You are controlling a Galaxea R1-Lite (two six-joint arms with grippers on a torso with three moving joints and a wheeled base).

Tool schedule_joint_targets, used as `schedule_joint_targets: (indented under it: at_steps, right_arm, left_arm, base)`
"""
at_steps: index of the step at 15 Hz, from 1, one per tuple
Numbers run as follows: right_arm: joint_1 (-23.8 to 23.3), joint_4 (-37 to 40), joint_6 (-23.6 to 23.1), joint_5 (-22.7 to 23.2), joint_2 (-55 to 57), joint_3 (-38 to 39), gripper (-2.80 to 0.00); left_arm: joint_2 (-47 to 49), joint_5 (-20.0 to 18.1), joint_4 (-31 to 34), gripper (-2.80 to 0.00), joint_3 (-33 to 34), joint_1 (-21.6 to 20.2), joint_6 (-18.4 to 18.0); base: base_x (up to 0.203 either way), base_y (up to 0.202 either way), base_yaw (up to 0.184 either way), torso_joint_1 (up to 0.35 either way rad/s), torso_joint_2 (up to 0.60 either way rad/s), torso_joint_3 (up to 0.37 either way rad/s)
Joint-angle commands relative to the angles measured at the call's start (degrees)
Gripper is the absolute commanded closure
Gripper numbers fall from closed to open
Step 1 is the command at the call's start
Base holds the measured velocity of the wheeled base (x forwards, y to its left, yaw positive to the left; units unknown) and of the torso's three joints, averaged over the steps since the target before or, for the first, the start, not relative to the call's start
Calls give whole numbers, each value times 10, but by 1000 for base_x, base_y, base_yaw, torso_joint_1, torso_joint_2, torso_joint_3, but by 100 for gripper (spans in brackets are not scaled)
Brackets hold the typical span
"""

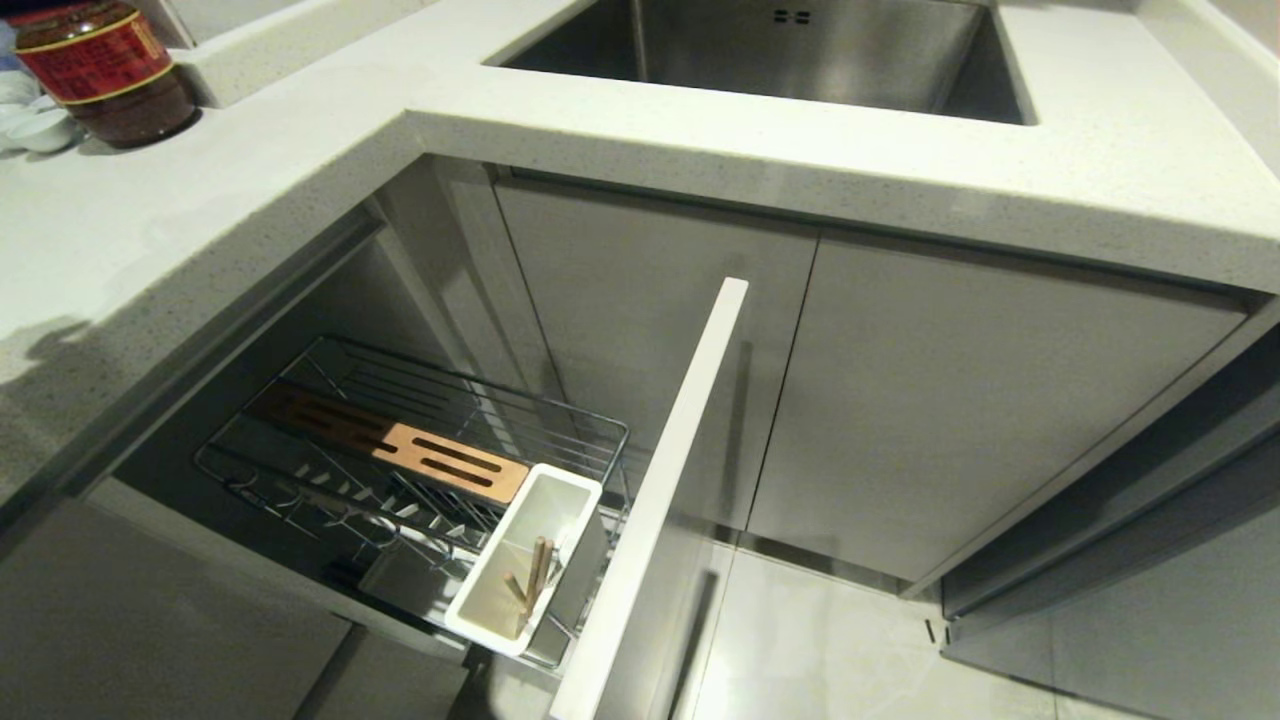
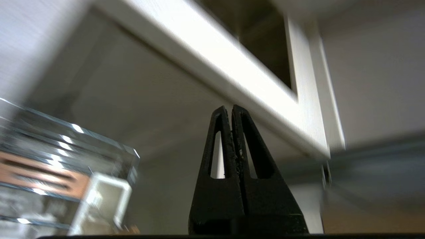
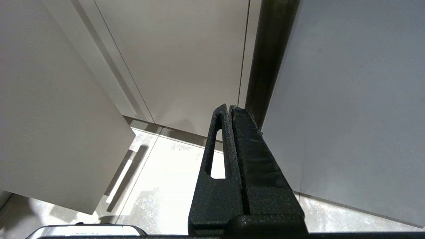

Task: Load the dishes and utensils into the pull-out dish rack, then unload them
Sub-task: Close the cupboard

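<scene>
The pull-out dish rack (image 1: 420, 440) stands drawn out under the counter, a chrome wire basket with a slotted wooden strip (image 1: 400, 448) and a pale front panel (image 1: 660, 500). Its white utensil holder (image 1: 525, 560) holds the wooden chopsticks (image 1: 535, 580). The fork is out of view. My left gripper (image 2: 230, 108) is shut and empty, higher than the rack (image 2: 49, 159), which shows blurred in the left wrist view. My right gripper (image 3: 229, 107) is shut and empty, parked low by the cabinet doors. Neither arm is in the head view.
The steel sink (image 1: 790, 50) is set in the white countertop (image 1: 1100, 170) above the closed cabinet doors (image 1: 950, 400). A dark jar with a red label (image 1: 105, 70) and small white dishes (image 1: 35, 120) sit at the counter's far left. Pale floor tiles (image 1: 820, 650) lie below.
</scene>
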State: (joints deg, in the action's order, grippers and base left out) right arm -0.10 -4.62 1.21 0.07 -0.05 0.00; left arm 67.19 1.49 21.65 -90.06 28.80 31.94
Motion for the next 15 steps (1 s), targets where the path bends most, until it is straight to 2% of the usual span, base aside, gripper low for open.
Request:
schedule_joint_targets:
  at_steps: [1,4,7,11,13,15]
  right_arm:
    - [0,0,0,0,0,15,0]
    - [0,0,0,0,0,15,0]
    - [0,0,0,0,0,15,0]
    - [0,0,0,0,0,15,0]
    - [0,0,0,0,0,15,0]
    - [0,0,0,0,0,15,0]
  left_arm:
    - [57,10,24,0,20,110,3]
    - [103,14,80,0,26,167,6]
    - [128,17,104,0,35,236,17]
    - [168,44,106,0,57,283,25]
    - [193,59,106,0,64,317,41]
    - [214,89,105,0,69,333,54]
  base:
    - [0,0,0,0,0,0]
    - [0,0,0,0,0,0]
    - [0,0,0,0,0,0]
    - [0,0,0,0,0,0]
    - [0,0,0,0,0,0]
    - [0,0,0,0,0,0]
